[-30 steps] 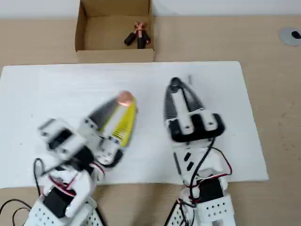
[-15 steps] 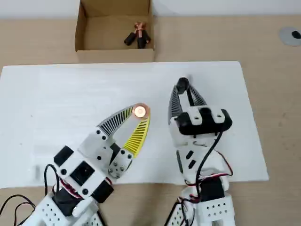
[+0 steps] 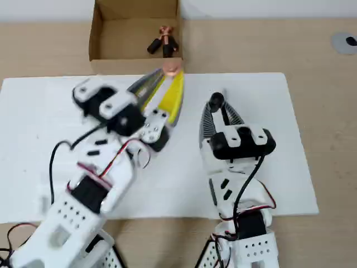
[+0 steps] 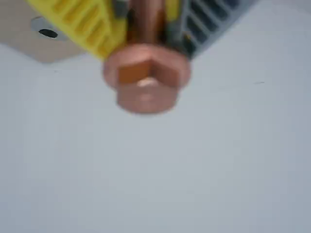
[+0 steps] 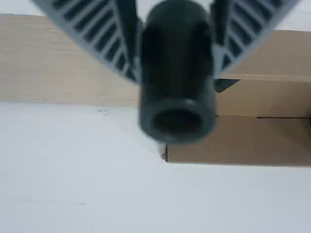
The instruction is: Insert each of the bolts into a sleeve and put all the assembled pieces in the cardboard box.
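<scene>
My left gripper (image 3: 170, 78) is shut on a copper bolt (image 3: 172, 69), whose hexagonal head (image 4: 146, 80) sticks out past the yellow and grey fingers. It hangs over the far edge of the white mat, just short of the cardboard box (image 3: 101, 34). My right gripper (image 3: 216, 107) is shut on a black sleeve (image 3: 216, 101) over the mat's middle right; the sleeve's open bore (image 5: 178, 120) faces my right wrist camera. Inside the box lie assembled pieces (image 3: 163, 43), black sleeves with copper bolts.
A white mat (image 3: 44, 123) covers most of the wooden table (image 3: 318, 61). A small grey disc (image 3: 345, 42) sits at the far right of the table.
My left arm has swung forward and up across the mat, carrying the copper bolt from the mat's middle to near the box's front corner. The right arm shifted slightly forward earlier and now stays put.
</scene>
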Available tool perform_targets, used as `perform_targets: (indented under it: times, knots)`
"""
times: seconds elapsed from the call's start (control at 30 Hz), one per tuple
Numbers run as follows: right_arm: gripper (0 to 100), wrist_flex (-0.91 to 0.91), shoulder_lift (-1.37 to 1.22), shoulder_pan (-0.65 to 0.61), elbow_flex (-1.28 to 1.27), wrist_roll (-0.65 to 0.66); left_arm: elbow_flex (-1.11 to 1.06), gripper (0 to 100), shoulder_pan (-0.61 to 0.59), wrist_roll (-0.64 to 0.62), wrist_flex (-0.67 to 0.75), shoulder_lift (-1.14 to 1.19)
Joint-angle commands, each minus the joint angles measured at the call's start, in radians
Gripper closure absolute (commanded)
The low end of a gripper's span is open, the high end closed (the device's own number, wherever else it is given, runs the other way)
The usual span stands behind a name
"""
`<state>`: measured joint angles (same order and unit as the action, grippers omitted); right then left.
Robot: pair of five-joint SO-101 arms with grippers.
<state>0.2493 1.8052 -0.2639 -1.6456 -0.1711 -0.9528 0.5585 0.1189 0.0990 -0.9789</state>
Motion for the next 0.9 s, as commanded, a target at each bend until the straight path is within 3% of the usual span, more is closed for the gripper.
perform_targets:
  times: [0.0,0.37,0.87]
  knots:
    - [98.9,0.000,0.113,-0.002,0.042,-0.005,0.089,99,0.040,-0.009,0.018,0.081]
    - [98.9,0.000,0.113,-0.033,0.067,-0.003,0.244,99,0.066,-0.014,-0.058,0.311]
    - [98.9,0.002,0.113,-0.033,0.059,0.038,0.307,99,0.104,0.031,-0.063,0.335]
